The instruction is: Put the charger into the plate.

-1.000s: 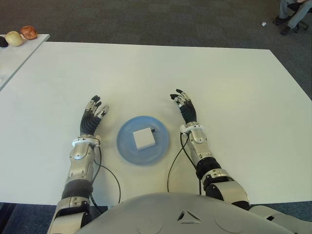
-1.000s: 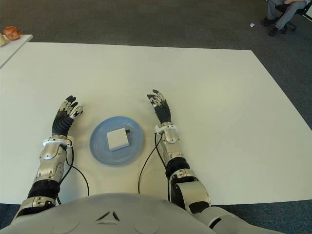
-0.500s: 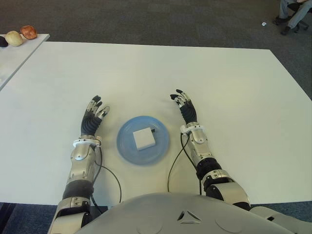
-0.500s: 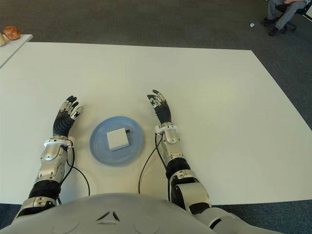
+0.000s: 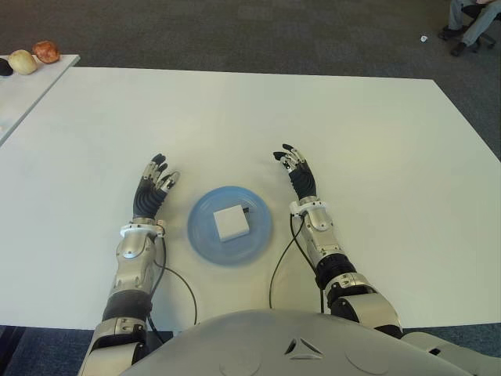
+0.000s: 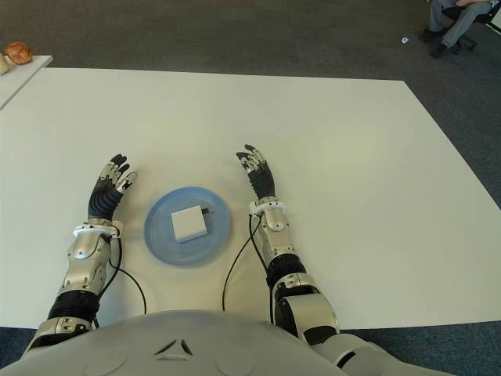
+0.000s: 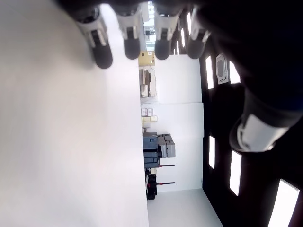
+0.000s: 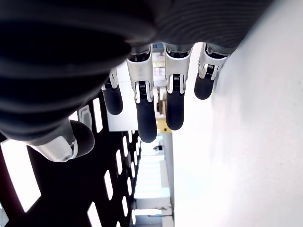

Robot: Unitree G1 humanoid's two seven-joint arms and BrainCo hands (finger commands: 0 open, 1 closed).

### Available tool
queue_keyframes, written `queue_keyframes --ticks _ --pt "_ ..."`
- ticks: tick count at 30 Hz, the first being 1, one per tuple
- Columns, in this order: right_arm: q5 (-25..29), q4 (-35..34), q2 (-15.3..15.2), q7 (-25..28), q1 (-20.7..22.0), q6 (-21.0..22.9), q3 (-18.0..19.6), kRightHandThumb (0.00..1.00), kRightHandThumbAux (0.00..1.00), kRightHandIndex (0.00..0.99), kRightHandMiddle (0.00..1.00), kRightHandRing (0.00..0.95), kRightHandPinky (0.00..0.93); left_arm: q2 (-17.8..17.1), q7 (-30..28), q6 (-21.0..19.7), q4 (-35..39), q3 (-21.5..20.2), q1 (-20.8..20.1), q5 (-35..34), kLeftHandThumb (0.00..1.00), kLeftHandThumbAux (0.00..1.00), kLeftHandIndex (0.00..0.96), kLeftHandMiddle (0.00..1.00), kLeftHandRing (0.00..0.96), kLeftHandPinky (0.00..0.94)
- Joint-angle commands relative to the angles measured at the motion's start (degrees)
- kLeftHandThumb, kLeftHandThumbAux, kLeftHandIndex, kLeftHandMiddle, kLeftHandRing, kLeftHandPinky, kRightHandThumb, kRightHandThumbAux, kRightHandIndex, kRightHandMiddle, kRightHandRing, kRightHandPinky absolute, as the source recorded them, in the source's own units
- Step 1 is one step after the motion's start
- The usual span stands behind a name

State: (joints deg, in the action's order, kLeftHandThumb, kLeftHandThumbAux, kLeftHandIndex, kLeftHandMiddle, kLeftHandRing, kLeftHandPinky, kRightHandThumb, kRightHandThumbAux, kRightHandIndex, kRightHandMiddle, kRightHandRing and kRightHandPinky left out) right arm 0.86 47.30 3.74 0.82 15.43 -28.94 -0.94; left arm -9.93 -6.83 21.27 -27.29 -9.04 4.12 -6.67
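Note:
A white square charger (image 5: 232,222) lies inside the light blue plate (image 5: 205,239) on the white table, close to my body. My left hand (image 5: 153,186) shows just left of the plate, fingers stretched out and holding nothing. My right hand (image 5: 295,168) shows to the right of the plate, a little farther out on the table, its fingers also spread and empty. In the left wrist view the fingers (image 7: 127,33) extend straight over the tabletop, and in the right wrist view the fingers (image 8: 142,109) do the same.
The white table (image 5: 258,117) stretches far ahead and to both sides. A second table at the far left carries a few round fruit-like items (image 5: 35,55). A seated person's legs (image 5: 470,23) show at the far right on the dark carpet.
My left hand has drifted slightly to the right, toward the plate. The right hand, plate and charger have stayed where they were.

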Motion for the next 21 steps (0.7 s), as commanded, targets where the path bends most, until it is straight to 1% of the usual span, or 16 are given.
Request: queue_keyframes --ticks 1,4,11,17,21 --pt "0.1 2.2 1.6 -0.6 -3.7 2.9 0.3 0.0 0.475 0.149 0.301 0.219 0.075 0.9 -0.8 -3.2 -3.6 1.0 2.7 0.8 0.0 0.576 0.009 0.03 0.01 0.022" --pt "0.2 2.2 1.7 -0.5 -3.7 3.0 0.3 0.0 0.479 0.149 0.295 0.217 0.089 1.0 -0.9 -3.0 -3.6 1.0 2.8 0.6 0.0 0.581 0.01 0.032 0.011 0.024" --pt "0.6 2.4 2.1 -1.4 -3.8 2.1 0.9 0.0 0.489 0.134 0.247 0.185 0.116 0.8 -1.0 -2.7 -3.9 1.0 2.7 0.6 0.0 0.587 0.009 0.033 0.013 0.023" --pt "0.9 2.6 3.5 -6.3 -3.9 0.6 2.1 0.0 0.517 0.109 0.177 0.136 0.121 0.7 -1.0 -2.5 -4.2 1.0 2.6 0.5 0.0 0.587 0.009 0.031 0.012 0.02" --pt "1.6 2.9 4.8 -9.4 -3.9 -1.0 3.2 0.0 0.575 0.096 0.129 0.096 0.099 0.7 -1.1 -2.5 -4.2 0.9 2.6 0.4 0.0 0.586 0.01 0.032 0.013 0.021"
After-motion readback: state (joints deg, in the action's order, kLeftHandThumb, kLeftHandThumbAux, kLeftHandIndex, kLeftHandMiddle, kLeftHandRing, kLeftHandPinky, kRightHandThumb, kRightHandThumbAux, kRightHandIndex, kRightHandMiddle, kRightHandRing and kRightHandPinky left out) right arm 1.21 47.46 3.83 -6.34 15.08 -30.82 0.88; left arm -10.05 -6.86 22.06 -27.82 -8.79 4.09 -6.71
